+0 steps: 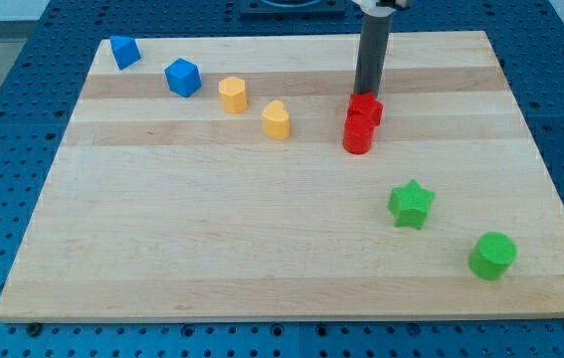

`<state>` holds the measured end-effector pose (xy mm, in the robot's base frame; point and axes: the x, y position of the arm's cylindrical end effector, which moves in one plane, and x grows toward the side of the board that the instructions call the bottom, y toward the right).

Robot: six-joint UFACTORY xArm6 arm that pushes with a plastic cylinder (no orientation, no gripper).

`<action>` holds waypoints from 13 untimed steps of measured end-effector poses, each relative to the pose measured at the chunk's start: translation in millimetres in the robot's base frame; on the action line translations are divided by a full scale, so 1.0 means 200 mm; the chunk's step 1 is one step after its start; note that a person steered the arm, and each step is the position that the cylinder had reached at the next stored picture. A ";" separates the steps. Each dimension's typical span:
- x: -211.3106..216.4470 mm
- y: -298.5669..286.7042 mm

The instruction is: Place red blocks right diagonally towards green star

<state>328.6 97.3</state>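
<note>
Two red blocks stand touching at the view's upper right of centre: one red block (366,107) behind and a red cylinder (358,136) just in front of it. My tip (366,93) is right at the top edge of the rear red block, touching or nearly so. The green star (411,204) lies below and to the right of the red pair, about a block's width of bare wood away. The rod rises straight up out of the view's top.
A green cylinder (491,256) sits at the lower right. Two yellow blocks (233,94) (277,119) and two blue blocks (182,78) (124,51) run in a diagonal line to the upper left. The wooden board (262,249) lies on a blue perforated table.
</note>
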 end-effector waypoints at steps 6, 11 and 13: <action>0.26 -0.33; 0.06 0.11; 0.07 0.12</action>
<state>342.4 120.6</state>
